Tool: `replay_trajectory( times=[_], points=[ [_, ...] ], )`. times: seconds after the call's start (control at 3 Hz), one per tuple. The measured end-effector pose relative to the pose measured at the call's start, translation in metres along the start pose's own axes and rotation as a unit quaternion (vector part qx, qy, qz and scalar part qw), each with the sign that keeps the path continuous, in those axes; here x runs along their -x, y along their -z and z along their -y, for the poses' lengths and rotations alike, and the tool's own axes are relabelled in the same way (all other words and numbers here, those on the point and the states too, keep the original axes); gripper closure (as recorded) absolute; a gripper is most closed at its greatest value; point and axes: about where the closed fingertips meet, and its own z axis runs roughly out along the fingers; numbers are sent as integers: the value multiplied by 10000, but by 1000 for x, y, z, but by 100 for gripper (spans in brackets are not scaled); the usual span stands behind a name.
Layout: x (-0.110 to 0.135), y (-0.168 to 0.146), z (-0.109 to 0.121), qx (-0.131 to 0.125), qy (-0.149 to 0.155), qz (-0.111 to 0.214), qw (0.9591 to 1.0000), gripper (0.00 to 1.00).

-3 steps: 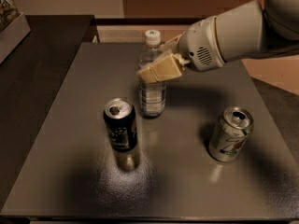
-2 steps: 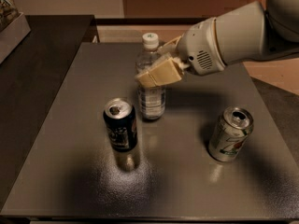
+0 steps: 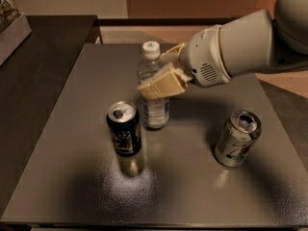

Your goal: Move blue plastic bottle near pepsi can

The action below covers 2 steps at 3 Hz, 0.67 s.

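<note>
The blue plastic bottle [image 3: 155, 110] stands upright on the grey table [image 3: 202, 186], white cap up, just right of and behind the pepsi can [image 3: 124, 129]. The can is dark navy with a silver open top, and a small gap separates it from the bottle. My gripper [image 3: 155, 73] reaches in from the right and is opening around the bottle's upper body. One cream finger [image 3: 161, 85] crosses in front of the bottle and the other shows behind it.
A silver can with red and green marks [image 3: 237, 138] stands at the right of the table. A dark counter [image 3: 38, 76] adjoins the left edge, with a box [image 3: 9, 23] at its far corner. My arm's white housing [image 3: 231, 49] hangs over the back right.
The gripper and the bottle have shifted slightly left and toward the front, closer to the pepsi can. Both cans have stayed put.
</note>
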Motion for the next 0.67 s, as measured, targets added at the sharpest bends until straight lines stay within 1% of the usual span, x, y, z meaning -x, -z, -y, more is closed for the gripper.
replay_trajectory(
  times=[0.33,0.67],
  points=[
    [-4,-5,-3,-20,42,-80,10000,59],
    [-8,-11,-6,71,36,-140,9999,36]
  ],
)
